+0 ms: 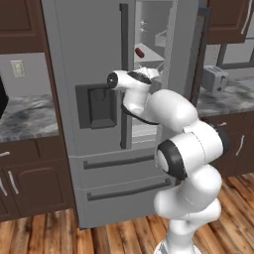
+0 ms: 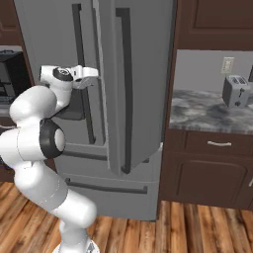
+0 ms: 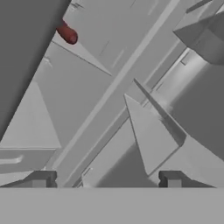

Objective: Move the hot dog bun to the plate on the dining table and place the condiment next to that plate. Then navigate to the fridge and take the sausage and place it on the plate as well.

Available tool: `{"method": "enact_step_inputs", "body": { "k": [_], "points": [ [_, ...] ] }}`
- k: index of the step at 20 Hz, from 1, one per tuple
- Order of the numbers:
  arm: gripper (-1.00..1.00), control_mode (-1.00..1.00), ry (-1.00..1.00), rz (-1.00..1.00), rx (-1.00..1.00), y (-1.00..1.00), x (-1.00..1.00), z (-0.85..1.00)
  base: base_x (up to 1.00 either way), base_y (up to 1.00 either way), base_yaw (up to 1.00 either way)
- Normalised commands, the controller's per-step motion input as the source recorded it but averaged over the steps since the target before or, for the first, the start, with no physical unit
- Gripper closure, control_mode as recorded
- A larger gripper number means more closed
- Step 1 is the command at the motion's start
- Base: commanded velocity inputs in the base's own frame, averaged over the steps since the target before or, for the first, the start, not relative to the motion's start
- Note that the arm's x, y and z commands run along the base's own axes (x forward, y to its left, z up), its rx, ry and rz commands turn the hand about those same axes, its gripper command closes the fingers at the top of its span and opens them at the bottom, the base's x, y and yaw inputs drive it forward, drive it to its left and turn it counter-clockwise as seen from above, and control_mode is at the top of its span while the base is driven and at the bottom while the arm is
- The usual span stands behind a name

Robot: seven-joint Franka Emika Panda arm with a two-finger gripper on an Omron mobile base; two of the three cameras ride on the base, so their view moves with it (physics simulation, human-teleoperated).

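Gripper (image 3: 106, 179) is seen in the hand view with its two dark fingertips (image 3: 40, 178) spread wide; nothing is held between them. Only fridge interior is framed in the gap.

The sausage (image 3: 66, 33) is seen well ahead of the fingertips, up and off to the left-tip side in the hand view, partly cut off by the dark edge of the closed door. No contact with either tip. In the left base view the same sausage (image 1: 139, 52) is shown lying on an upper shelf inside the open fridge (image 1: 94, 149), above and beyond the wrist, which is positioned at the door gap.

The fridge's right door is swung open; the left door with the dispenser panel (image 1: 96, 105) is closed. In the right base view the hand is placed against the fridge (image 2: 123, 99) front at the edge of the opened door, and the tips themselves cannot be made out there.

A toaster (image 2: 235, 91) is seen on the marbled counter (image 2: 207, 116) far to the right of the hand. Wood floor (image 2: 197, 230) is below.
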Motion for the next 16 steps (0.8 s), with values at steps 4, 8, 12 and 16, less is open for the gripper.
{"method": "enact_step_inputs", "body": {
  "k": [4,8,12,16],
  "points": [
    [-1.0,-1.0,0.0,-0.13,-0.16,-0.9,-0.16,-0.24,0.0,0.0,0.0],
    [-1.0,-1.0,0.0,-0.21,-0.11,-1.0,-0.84,-0.23,0.0,0.0,0.0],
    [-1.0,-1.0,0.0,-0.21,-0.09,-1.0,-0.97,-0.23,0.0,0.0,0.0],
    [-1.0,-1.0,0.0,-0.18,-0.06,-1.0,-0.96,-0.11,0.0,0.0,0.0]
  ]
}}
